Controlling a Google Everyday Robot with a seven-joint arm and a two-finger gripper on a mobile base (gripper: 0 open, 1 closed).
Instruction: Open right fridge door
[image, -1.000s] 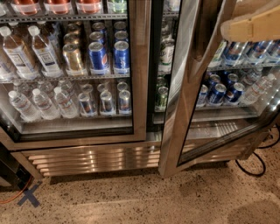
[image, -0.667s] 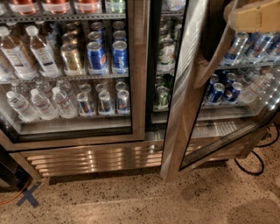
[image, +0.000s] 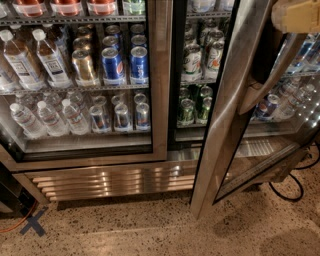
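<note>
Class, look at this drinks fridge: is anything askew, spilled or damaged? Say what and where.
Only the right fridge door stands out: it is swung outward at a slant, while the left door sits shut. The gripper is at the top right, above the door handle. No spill or damage shows.

The tall steel-framed glass right fridge door (image: 225, 115) stands swung outward at 3 o'clock, in front of the can shelves. The cream tool (image: 296, 15) sits at 1 o'clock, just above that door's curved steel handle (image: 270, 75). The twin steel-framed glass left door (image: 160, 75) is at 10 o'clock. A blue tape cross (image: 32, 223) lies on the speckled floor (image: 150, 235) at 7 o'clock.
</note>
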